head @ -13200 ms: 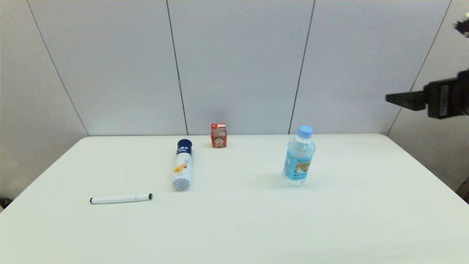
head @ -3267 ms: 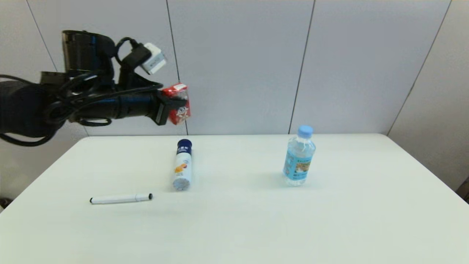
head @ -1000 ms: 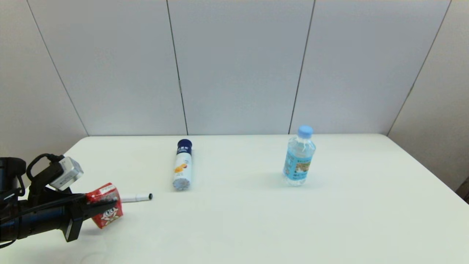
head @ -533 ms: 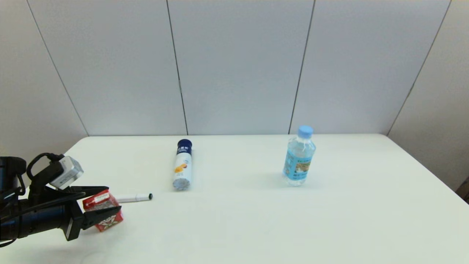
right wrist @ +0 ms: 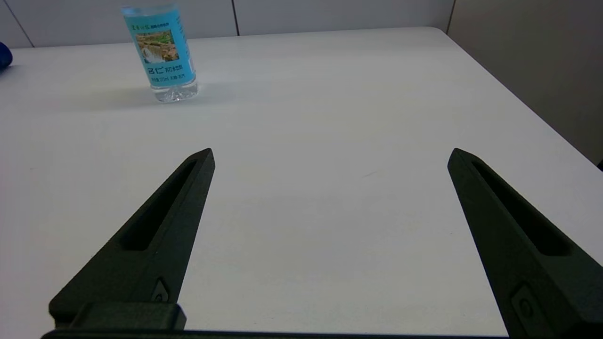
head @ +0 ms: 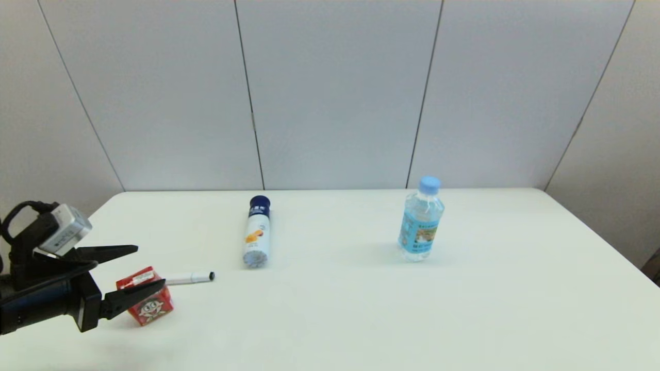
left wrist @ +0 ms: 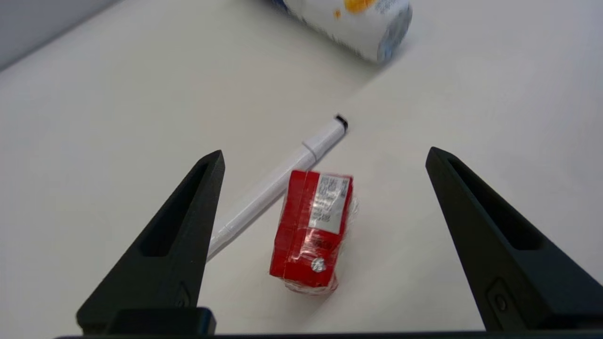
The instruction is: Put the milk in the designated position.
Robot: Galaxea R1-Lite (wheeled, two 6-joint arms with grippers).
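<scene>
Pen (head: 188, 278) beside milk (head: 146, 296) (touching)

Left arm: enters at the lower left of the head view, reaching rightward, low in the frame.
Left gripper (head: 149, 265): fingers (left wrist: 188, 221) spread wide, gripping nothing.
Left wrist: grey camera block on top.
Right gripper (right wrist: 330, 155): outside the head view; its own wrist view shows the fingers wide apart.

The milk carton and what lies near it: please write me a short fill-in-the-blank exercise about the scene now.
1. The red milk carton stands on the ____.
2. The left gripper around it is ____.
3. Beside the carton lies a white ____.
4. The water bottle has a light ____ cap.

Answers: table; open; marker; blue
</scene>
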